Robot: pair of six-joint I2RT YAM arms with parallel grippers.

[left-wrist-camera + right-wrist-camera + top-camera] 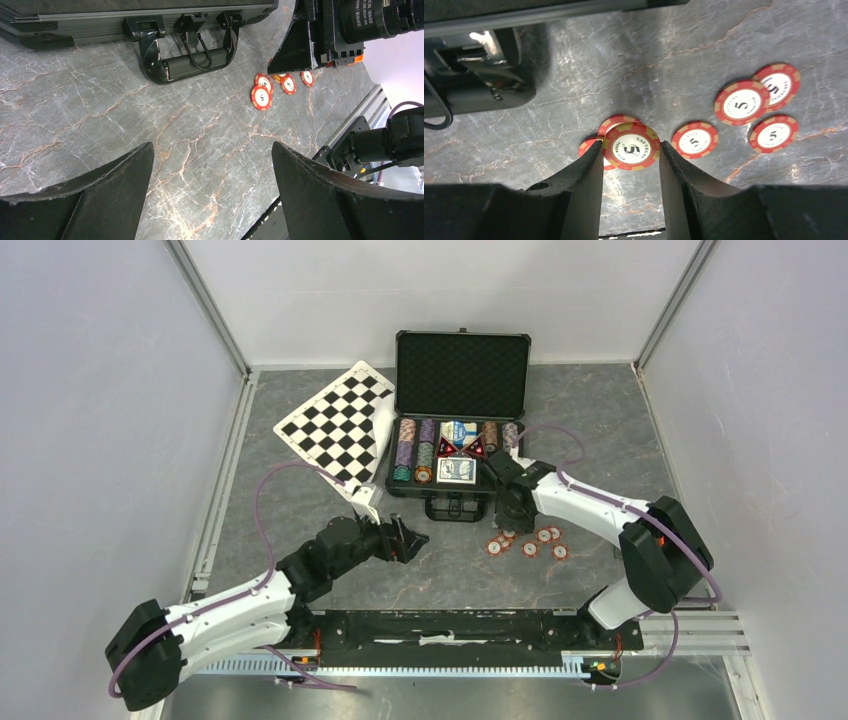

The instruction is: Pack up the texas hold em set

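From above, we are finding the open case (462, 375) at twelve o'clock, with loose chips (530, 543) lying at its five o'clock. The right gripper (507, 518) is hanging over them, while the left gripper (408, 540) is sitting well apart at their nine o'clock.

Through the left wrist, we are seeing those jaws standing wide, holding nothing.

Through the right wrist, we are watching the top chip (631, 146) held up above two others. The fingers (584, 175) are bracketing its rim at nine and three o'clock. We are judging the right arm nearer.
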